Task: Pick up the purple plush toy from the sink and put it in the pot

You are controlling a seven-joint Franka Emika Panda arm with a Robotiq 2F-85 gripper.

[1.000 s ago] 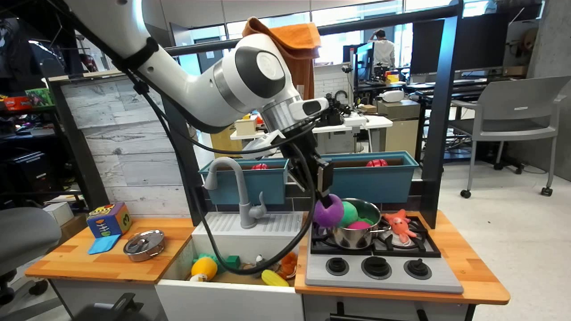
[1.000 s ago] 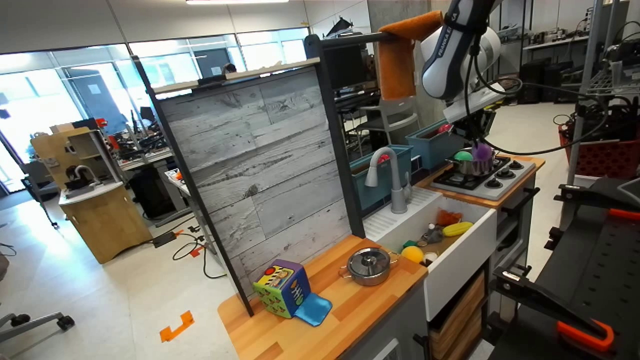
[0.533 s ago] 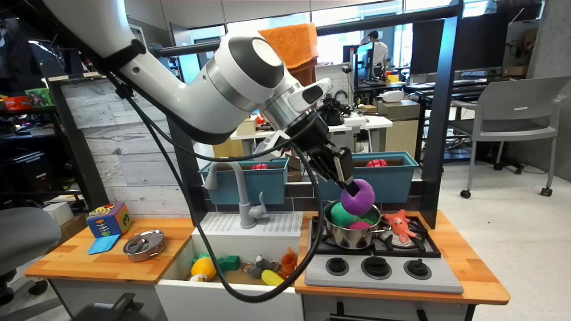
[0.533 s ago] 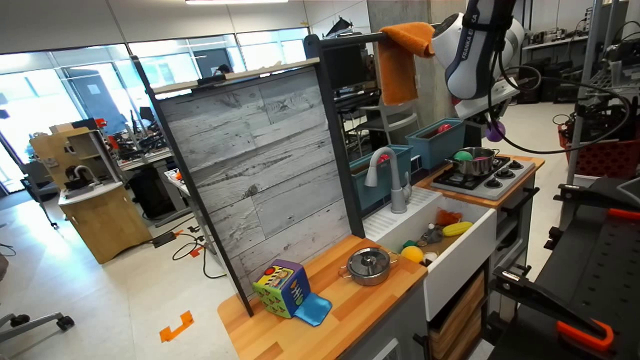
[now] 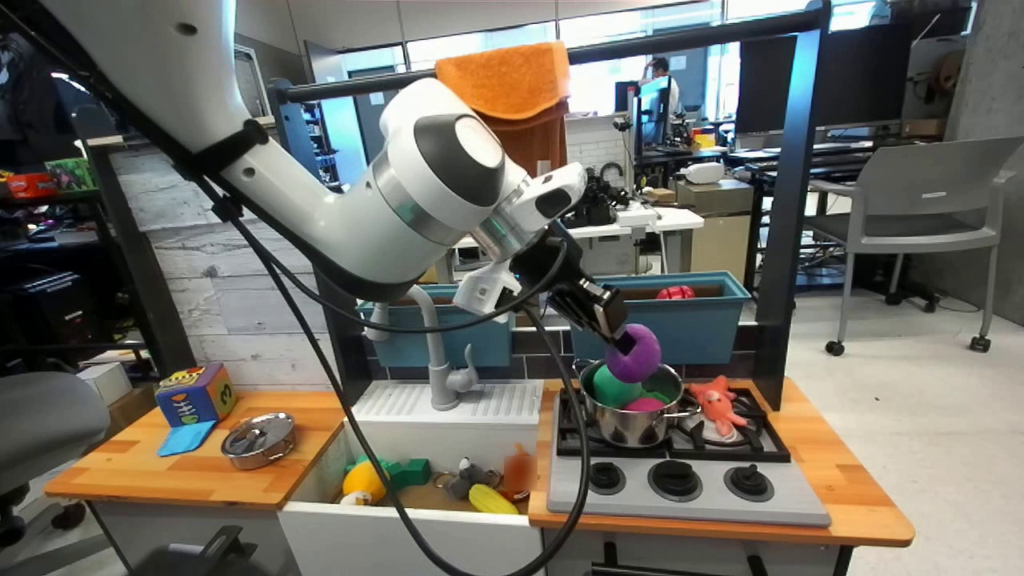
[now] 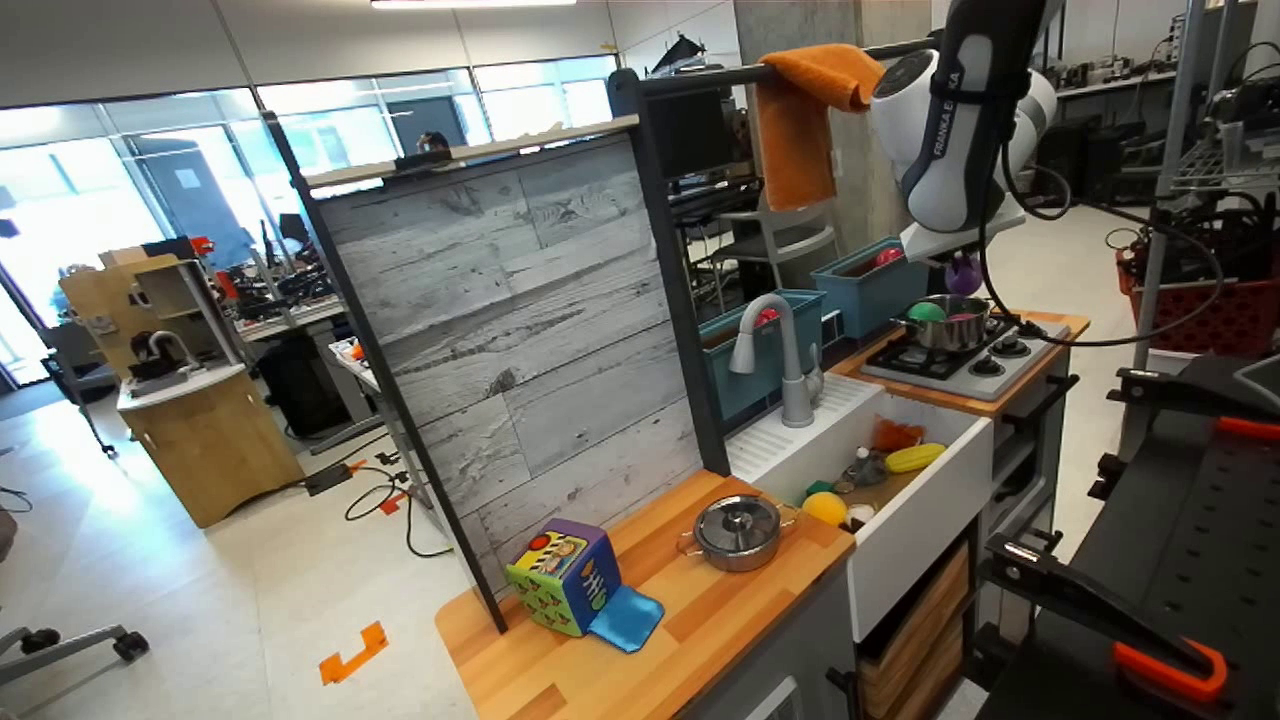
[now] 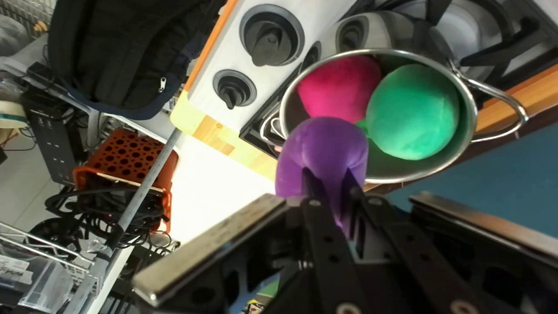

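By the gripper, the purple toy is pinched above the pot. It has just been brought more squarely over the pot, so release is judged near, though centring may be needed. Inside the pot, a pink toy and a green toy are seen.
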